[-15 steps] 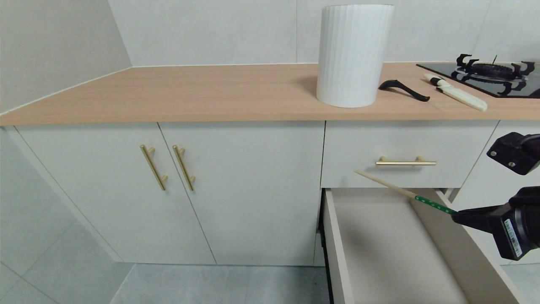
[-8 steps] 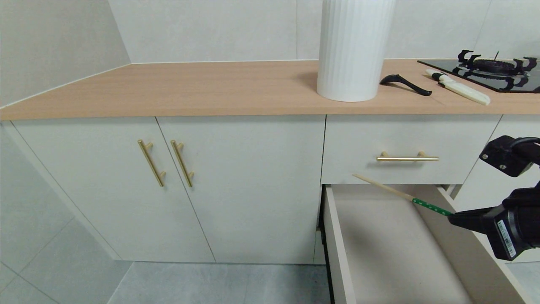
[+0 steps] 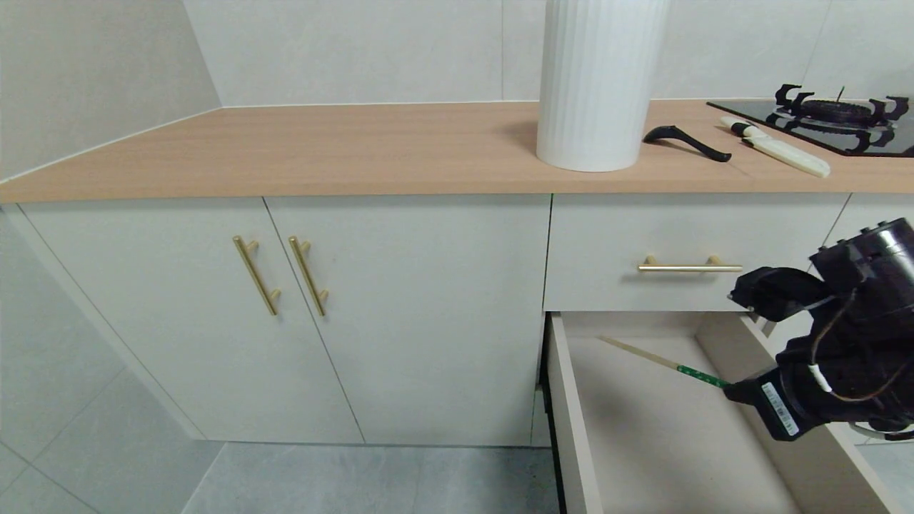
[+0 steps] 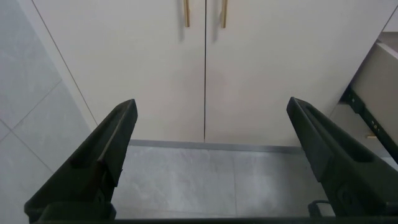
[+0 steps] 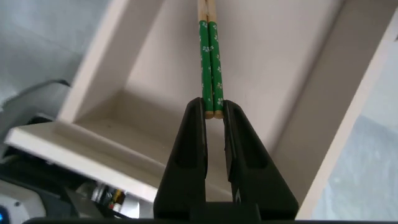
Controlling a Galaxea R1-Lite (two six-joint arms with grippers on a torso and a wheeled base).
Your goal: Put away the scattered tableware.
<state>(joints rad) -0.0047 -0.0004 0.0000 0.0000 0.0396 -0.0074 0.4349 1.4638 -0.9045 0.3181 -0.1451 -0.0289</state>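
Observation:
My right gripper point(image 3: 735, 389) point(image 5: 211, 115) is shut on the green-patterned end of a pair of wooden chopsticks point(image 3: 660, 363) point(image 5: 208, 68), holding them low inside the open lower drawer point(image 3: 571, 421) point(image 5: 155, 118), tips pointing toward the drawer's back left. A black peeler point(image 3: 687, 141) and a white knife with a black-banded handle point(image 3: 776, 152) lie on the wooden counter point(image 3: 321, 150) at the right. My left gripper point(image 4: 208, 155) hangs open in front of the lower cabinet doors, above the grey floor, holding nothing.
A tall white ribbed container point(image 3: 598, 82) stands on the counter left of the peeler. A black gas hob point(image 3: 835, 121) sits at the far right. The upper drawer with a gold handle point(image 3: 689, 268) is closed. Two cabinet doors with gold handles point(image 3: 282, 275) are closed.
My right gripper has dropped and rotated, carrying the chopsticks from above the drawer rim down into the open drawer. The head view shifted slightly between the first two frames.

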